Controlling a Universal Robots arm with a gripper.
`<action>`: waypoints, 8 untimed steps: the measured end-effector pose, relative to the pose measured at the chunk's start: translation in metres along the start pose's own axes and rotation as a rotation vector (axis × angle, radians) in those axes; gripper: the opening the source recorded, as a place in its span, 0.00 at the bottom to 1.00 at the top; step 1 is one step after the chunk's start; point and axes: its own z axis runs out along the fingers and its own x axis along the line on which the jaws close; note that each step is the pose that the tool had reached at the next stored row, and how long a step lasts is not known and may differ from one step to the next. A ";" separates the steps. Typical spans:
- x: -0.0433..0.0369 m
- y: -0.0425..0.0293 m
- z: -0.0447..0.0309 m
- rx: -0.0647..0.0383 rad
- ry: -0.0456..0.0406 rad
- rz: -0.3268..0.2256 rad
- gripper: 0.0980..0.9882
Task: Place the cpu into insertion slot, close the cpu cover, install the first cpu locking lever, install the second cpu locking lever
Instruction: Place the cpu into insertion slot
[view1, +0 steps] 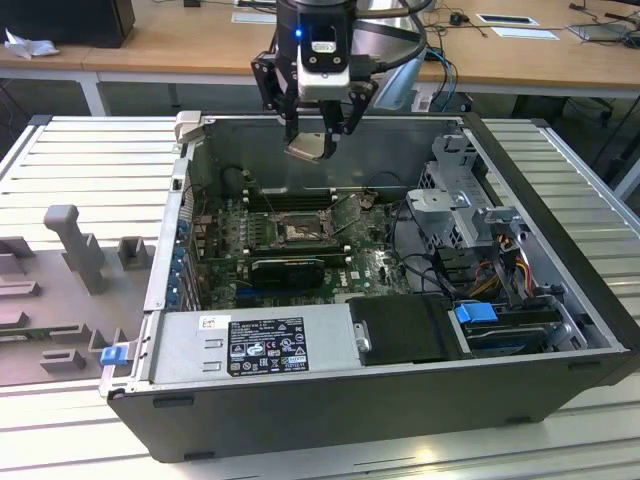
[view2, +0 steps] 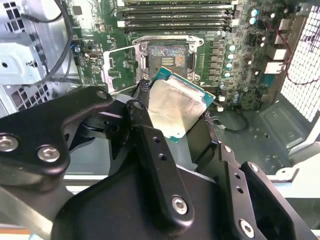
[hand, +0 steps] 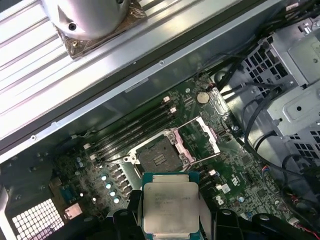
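Observation:
My gripper (view1: 314, 140) hangs above the board in the open computer case, shut on the cpu (view1: 308, 148). Both wrist views show the cpu (view2: 172, 107) (hand: 170, 206) as a flat square chip with a silver top and green rim, clamped at its edges between the black fingers (view2: 150, 145). Well below it on the green board lies the insertion slot (view1: 300, 232) (view2: 167, 56) (hand: 159, 159), uncovered, with nothing in its pin field. The cpu cover (view2: 120, 67) (hand: 202, 139), a thin silver frame, is swung open to one side of the slot.
Long black memory slots (view1: 290, 198) run behind the socket, and a long black card (view1: 288, 268) lies in front of it. The power supply (view1: 265, 345) fills the case front. A drive cage (view1: 455, 195) with cables (view1: 495, 270) stands at the exterior view's right.

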 end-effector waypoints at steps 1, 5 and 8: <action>0.0000 0.0000 0.0001 0.000 -0.0011 0.011 0.50; 0.0000 -0.0001 0.0007 -0.001 -0.0055 0.059 0.50; 0.0000 -0.0001 0.0012 -0.002 -0.0098 0.105 0.50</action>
